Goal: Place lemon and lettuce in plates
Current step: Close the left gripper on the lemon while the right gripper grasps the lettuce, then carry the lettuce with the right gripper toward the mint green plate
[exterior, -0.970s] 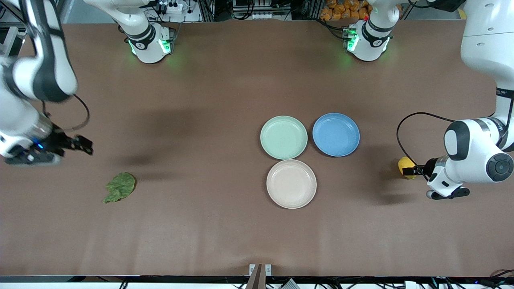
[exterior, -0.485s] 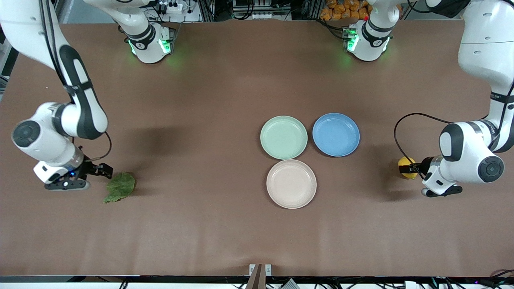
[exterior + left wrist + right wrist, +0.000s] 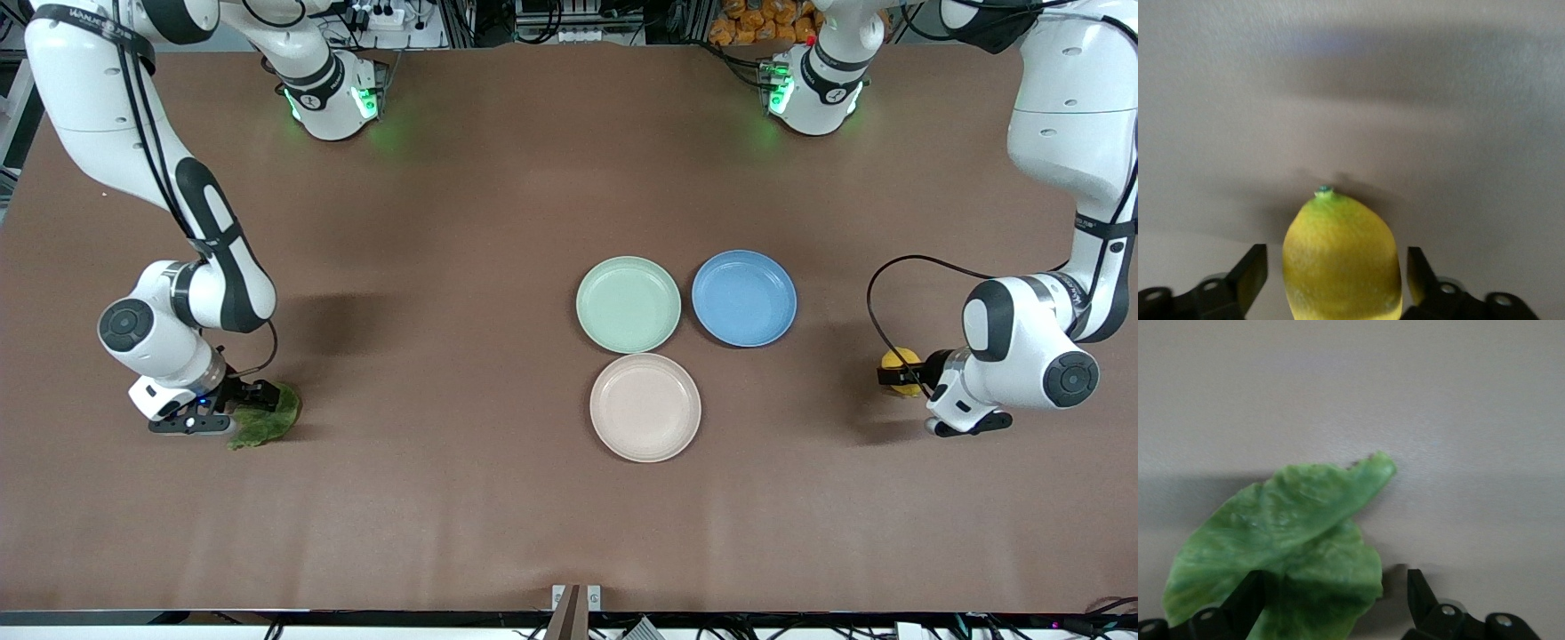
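The yellow lemon (image 3: 900, 364) lies on the table toward the left arm's end. My left gripper (image 3: 889, 375) is down around it. In the left wrist view the lemon (image 3: 1338, 253) fills most of the space between the fingers, with a thin gap on each side, so the left gripper (image 3: 1337, 280) is open. The crinkled green lettuce (image 3: 271, 425) lies toward the right arm's end. My right gripper (image 3: 256, 397) is low over its edge. In the right wrist view the lettuce (image 3: 1285, 533) lies between the wide-apart fingers of the right gripper (image 3: 1335, 593). The mint green plate (image 3: 628, 304) and the beige plate (image 3: 645, 407) hold nothing.
A blue plate (image 3: 743, 298) sits beside the mint green one, toward the left arm's end. The beige plate lies nearer the front camera than both. Bare brown table stretches between the lettuce and the plates.
My right arm has swung in from the table's end and come down onto the lettuce. My left gripper has slid a little farther round the lemon and its fingers have drawn closer to it.
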Available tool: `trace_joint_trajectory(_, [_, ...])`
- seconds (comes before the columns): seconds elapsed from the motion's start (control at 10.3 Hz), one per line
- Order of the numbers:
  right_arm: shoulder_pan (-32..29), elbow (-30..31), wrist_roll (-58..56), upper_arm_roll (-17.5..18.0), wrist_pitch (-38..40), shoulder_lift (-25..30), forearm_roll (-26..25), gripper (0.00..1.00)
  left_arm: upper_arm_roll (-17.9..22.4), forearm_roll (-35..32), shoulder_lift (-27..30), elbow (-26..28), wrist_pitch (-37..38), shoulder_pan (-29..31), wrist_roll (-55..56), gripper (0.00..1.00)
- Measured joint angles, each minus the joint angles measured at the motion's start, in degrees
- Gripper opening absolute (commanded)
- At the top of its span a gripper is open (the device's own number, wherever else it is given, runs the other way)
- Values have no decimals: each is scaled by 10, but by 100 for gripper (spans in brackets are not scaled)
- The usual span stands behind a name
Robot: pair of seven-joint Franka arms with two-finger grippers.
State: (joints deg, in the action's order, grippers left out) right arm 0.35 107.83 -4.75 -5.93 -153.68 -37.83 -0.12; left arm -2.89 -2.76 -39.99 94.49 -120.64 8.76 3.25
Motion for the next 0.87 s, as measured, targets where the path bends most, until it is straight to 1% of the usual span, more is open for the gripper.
trace_joint_trajectory(0.1, [9,-5,21,2,1,-1,0,45,0,0,0,0,-6,0,0,0])
trace_joint_trajectory(0.19, [23,-10,41,3,2,-2,0,11,0,0,0,-1,-6,0,0,0])
trace_joint_trajectory(0.29, [38,-13,50,3,2,-2,0,0,0,0,0,-1,-7,0,0,0])
trace_joint_trajectory(0.58, [51,-23,53,2,7,-2,0,0,-4,-1,0,-9,-14,-3,0,0])
trace_joint_trajectory(0.68, [51,-32,54,2,27,0,0,0,-6,-1,1,-25,-17,-10,0,0])
trace_joint_trajectory(0.78, [51,-47,56,2,64,9,0,0,-8,-1,2,-46,-18,-23,7,0])
trace_joint_trajectory(0.87, [53,-68,66,5,118,29,2,0,-10,-1,3,-61,-18,-39,32,0])
